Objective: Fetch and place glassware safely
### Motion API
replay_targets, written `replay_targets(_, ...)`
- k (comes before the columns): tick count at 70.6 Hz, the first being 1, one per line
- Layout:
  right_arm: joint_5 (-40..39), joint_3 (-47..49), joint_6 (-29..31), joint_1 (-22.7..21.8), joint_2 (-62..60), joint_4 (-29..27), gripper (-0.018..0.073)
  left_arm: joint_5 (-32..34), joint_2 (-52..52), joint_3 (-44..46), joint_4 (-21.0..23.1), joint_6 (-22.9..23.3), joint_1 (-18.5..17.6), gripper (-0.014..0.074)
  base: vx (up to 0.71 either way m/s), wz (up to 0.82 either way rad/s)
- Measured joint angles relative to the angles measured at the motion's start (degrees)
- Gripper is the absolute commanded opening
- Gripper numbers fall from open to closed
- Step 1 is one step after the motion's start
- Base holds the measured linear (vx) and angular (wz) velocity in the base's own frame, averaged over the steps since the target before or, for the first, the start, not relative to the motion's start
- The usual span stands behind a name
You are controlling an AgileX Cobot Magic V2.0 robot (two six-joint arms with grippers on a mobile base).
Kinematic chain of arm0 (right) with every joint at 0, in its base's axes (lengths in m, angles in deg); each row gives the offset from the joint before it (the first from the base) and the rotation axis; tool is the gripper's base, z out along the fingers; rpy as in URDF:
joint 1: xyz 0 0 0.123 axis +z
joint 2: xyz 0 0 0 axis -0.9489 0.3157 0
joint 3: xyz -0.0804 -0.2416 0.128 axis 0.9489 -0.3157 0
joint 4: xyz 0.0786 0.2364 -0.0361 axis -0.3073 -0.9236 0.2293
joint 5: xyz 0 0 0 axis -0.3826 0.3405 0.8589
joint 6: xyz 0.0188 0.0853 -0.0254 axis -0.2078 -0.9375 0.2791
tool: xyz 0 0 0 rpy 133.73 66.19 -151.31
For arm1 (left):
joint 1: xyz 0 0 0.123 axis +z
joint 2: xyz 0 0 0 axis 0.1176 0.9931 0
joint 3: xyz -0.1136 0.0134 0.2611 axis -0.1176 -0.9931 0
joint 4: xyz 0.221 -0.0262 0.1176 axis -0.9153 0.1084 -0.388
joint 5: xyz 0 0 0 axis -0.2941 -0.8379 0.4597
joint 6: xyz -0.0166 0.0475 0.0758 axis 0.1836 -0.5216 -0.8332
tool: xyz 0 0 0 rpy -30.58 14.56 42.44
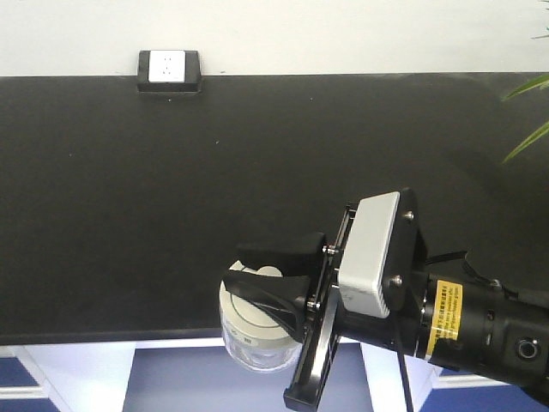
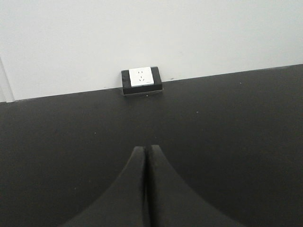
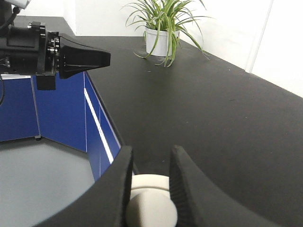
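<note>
Black bench (image 1: pixel 129 215) stretches out beyond the right gripper (image 1: pixel 237 264), whose jaws clamp the lid of the glass jar (image 1: pixel 250 343) at the near edge, so fetching looks done and setting down remains, while the left gripper (image 2: pixel 145 149) has its jaws pressed together, empty.

The socket (image 1: pixel 168 67) sits at the back edge of the counter (image 1: pixel 171 215), against the wall and toward its left. The plant (image 3: pixel 158 40) stands at the counter's far right end. The jar (image 1: pixel 253 330) is at the counter's front edge, near the centre, between the fingers of the right gripper (image 1: pixel 240 268). The left gripper (image 2: pixel 146 149) faces the socket across the counter.
</note>
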Motion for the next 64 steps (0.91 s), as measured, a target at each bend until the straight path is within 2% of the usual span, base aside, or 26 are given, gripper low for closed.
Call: replay_targets(64,0.00,0.00,0.00,0.00,0.00,0.05,-0.0003,0.00,0.00,0.00,0.00,0.00,0.00,-0.0007,0.14,0.03)
